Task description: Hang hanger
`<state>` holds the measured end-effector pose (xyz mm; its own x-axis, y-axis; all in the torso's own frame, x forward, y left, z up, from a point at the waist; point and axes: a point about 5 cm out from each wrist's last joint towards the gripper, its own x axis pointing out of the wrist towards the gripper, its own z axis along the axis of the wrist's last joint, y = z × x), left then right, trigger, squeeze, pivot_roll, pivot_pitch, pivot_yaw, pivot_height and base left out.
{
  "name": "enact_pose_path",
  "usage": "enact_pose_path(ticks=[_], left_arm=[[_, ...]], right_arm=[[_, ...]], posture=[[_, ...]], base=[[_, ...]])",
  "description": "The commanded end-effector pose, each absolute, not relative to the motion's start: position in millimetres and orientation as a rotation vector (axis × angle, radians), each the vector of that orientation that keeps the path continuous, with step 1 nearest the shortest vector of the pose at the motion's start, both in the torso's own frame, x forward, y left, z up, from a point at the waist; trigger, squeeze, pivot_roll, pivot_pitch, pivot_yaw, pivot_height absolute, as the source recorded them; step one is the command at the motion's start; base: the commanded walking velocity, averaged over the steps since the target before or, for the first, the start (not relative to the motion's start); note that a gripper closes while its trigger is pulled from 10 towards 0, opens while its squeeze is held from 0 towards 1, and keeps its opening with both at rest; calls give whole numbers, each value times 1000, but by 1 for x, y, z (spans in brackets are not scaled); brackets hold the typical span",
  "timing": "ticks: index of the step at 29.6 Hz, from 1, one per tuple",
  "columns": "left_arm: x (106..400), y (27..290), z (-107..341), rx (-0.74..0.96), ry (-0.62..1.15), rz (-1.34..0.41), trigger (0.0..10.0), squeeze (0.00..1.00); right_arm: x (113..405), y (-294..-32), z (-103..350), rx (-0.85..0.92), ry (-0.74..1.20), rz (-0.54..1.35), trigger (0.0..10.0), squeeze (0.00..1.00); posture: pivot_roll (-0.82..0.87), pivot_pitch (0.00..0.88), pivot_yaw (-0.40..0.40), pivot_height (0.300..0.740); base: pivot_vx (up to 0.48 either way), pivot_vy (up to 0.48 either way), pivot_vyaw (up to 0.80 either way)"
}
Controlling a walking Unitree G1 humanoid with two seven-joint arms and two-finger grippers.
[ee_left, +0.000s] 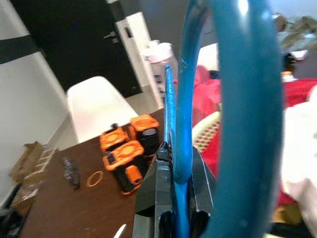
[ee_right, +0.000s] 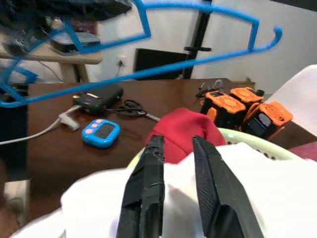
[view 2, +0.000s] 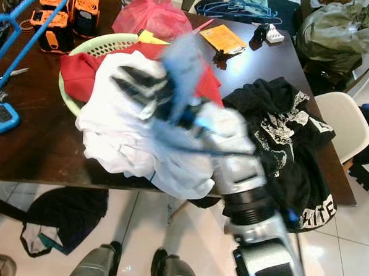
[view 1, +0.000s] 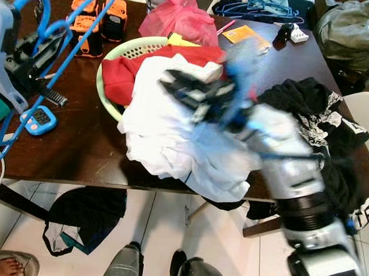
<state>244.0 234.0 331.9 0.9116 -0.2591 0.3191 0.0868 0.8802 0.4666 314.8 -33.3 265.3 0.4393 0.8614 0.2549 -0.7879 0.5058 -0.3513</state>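
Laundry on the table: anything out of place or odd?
Yes. The white garment spills from the green basket over the table edge, the black printed shirt droops off too, and a dark garment lies on the floor.

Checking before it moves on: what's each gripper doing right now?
Left gripper: shut on the blue hanger.
Right gripper: open, empty, over the white cloth.

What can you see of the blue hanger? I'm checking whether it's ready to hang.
The blue hanger looks like thin, glossy plastic, with a curved hook at one end and long slim bars. The left gripper is clamped on it near the hook, holding it tilted in the air above the left side of the dark table. In the right wrist view its frame spans overhead. No garment hangs on it.
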Motion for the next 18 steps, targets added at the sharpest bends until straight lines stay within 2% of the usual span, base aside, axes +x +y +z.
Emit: enact_pose_path(ticks=[1,2,3,4,10,11,13,14,16,18], left_arm=[[242,237,331,469,-384,-169,10000,0],[240,239,332,469,-382,-164,10000,0],[240,239,332,469,-382,-164,10000,0],[236,241,331,497,-367,-155,10000,0],[219,247,329,588,-318,-126,10000,0],[214,252,328,601,-303,-99,10000,0],[210,255,326,606,-291,-81,10000,0],[207,257,324,613,-279,-69,10000,0],[207,257,324,613,-279,-69,10000,0],[204,256,320,617,-271,-64,10000,0]], right_arm=[[317,-36,266,-214,-441,998,10000,0],[318,-30,266,-199,-439,979,10000,843],[318,-30,266,-199,-439,979,10000,843],[320,-24,269,-145,-436,951,10000,1000],[328,-14,283,-92,-484,853,10000,1000],[329,-10,288,-148,-523,830,10000,0],[329,-5,291,-213,-553,839,10000,0],[329,0,293,-305,-585,838,10000,0],[329,0,293,-305,-585,838,10000,0],[329,10,289,-489,-597,868,10000,0]], posture=[[254,143,-64,740],[257,144,-64,740],[257,144,-64,740],[260,146,-64,740],[279,152,-73,740],[288,154,-80,740],[293,154,-86,740],[295,154,-92,740],[295,154,-92,740],[298,153,-100,740]], base=[[0,0,0],[0,0,0],[0,0,0],[0,0,0],[0,0,0],[0,0,0],[0,0,0],[0,0,0],[0,0,0],[0,0,0]])
